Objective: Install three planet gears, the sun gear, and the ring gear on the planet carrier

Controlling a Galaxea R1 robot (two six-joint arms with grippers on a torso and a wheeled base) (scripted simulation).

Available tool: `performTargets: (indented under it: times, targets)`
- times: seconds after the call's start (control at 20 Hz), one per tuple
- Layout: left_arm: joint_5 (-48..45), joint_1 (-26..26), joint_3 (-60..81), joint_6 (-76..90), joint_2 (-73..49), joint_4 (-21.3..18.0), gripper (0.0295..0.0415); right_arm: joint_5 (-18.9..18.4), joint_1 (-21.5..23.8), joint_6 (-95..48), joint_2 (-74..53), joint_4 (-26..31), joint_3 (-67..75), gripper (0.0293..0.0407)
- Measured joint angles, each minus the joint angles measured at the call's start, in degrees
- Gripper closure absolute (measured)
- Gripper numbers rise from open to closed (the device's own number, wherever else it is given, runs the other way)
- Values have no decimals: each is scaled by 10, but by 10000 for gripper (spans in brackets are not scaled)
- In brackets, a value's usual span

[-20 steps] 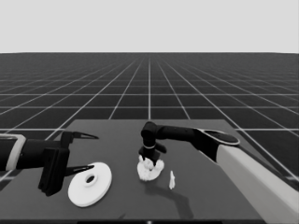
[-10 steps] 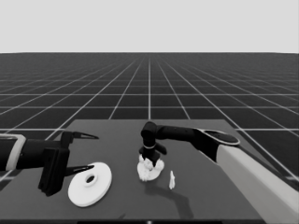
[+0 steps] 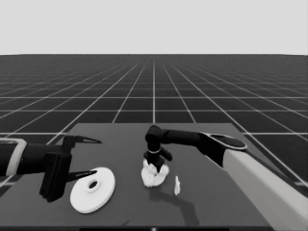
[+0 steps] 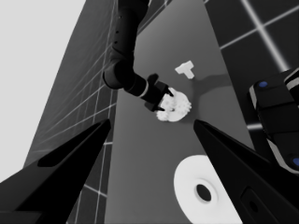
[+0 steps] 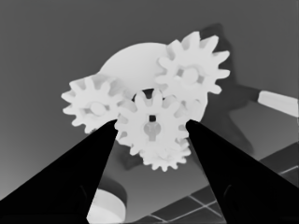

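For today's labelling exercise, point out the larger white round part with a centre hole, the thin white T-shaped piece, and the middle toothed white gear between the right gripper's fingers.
Larger white round part (image 3: 103, 192): head view, flat face beside the hub.
Thin white T-shaped piece (image 4: 186, 70): left wrist view, where bar meets stem.
Middle toothed white gear (image 5: 150, 125): right wrist view, face around its centre hole.

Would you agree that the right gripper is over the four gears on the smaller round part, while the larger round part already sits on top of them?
Not quite: the larger round part lies apart on the table, near the waiting left gripper, as the head view shows. The right gripper is over the four gears on the smaller round part.
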Motion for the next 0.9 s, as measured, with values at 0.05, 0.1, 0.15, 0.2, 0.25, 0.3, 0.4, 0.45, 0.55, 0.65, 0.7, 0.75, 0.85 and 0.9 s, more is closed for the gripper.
performTargets:
  times: [0.05,0.1,0.15,0.2,0.25,0.3,0.4,0.45,0.55,0.65,0.7,0.75,0.85,0.9]
  targets:
    - [0,0,0,0,0,0,326,0,0,6,0,0,0,391]
    - [0,0,0,0,0,0,326,0,0,12,0,0,0,391]
    - [0,0,0,0,0,0,326,0,0,18,0,0,0,391]
    - [0,0,0,0,0,0,326,0,0,24,0,0,0,391]
    - [0,0,0,0,0,0,326,0,0,30,0,0,0,391]
    - [0,0,0,0,0,0,326,0,0,36,0,0,0,391]
    - [0,0,0,0,0,0,326,0,0,48,0,0,0,391]
    - [0,0,0,0,0,0,326,0,0,54,0,0,0,391]
    - [0,0,0,0,0,0,326,0,0,66,0,0,0,391]
    - [0,0,0,0,0,0,326,0,-1,78,0,0,0,391]
    - [0,0,0,0,0,0,326,0,-1,84,0,0,0,391]
    - [0,0,0,0,0,0,326,0,-1,90,0,0,0,391]
    - [0,0,0,0,0,0,326,0,-1,102,0,0,0,391]
    - [0,0,0,0,0,0,326,0,-2,108,0,0,0,391]
